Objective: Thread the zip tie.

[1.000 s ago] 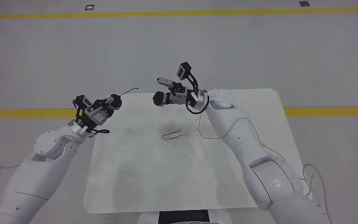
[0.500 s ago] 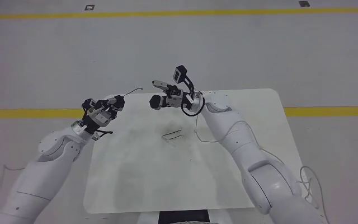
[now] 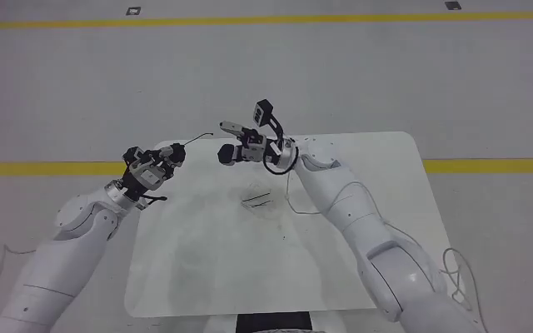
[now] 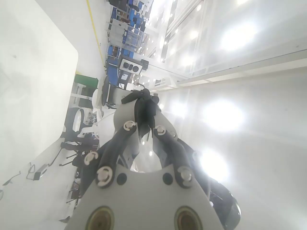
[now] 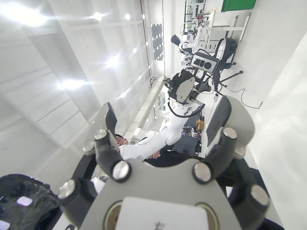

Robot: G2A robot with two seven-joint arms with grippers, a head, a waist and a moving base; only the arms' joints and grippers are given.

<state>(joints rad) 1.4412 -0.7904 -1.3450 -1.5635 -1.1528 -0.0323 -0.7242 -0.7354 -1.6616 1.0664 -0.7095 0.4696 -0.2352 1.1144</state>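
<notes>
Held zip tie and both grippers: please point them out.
held zip tie [image 3: 196, 136], top view, free tail.
left gripper [image 4: 144, 101], left wrist view, between shut fingertips.
right gripper [image 5: 165, 110], right wrist view, between open fingertips.

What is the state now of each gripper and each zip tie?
Left gripper: jaws shut on thin black plastic zip tie, tail sticking out.
Right gripper: jaws open, empty.
Loose black zip ties: lying on the white table, not held.

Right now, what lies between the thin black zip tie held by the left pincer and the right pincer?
Nothing. In the top view the stretch from the thin black zip tie to the open right pincer is bare.
</notes>
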